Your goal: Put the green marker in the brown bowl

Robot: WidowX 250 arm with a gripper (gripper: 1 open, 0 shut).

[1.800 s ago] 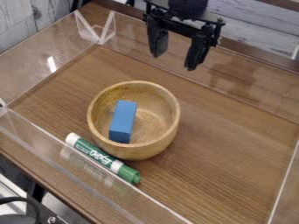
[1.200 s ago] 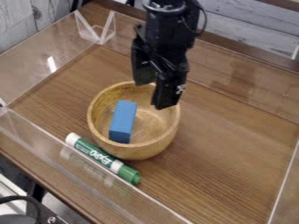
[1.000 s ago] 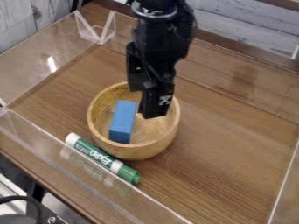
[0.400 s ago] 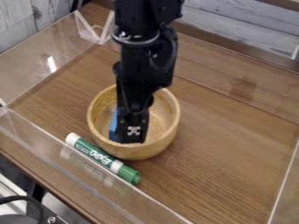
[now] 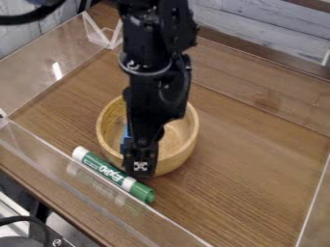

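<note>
Claw (image 5: 137, 154) is pointing down, jaws apart and gripping nothing, hanging over brown bowl's (image 5: 183, 145) near rim; green marker (image 5: 112, 175) is lying on bench (image 5: 245, 145) just beside.

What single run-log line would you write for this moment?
gripper: open, above bowl's near rim | green marker: on table, ungrasped | brown bowl: no marker inside

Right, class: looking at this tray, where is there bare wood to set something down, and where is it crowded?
Bare wood lies right of the brown bowl up to the clear wall, and behind the bowl on the left toward the far corner. It is crowded at the front left, where the open hand hangs over the bowl's near rim, beside the green marker.
</note>
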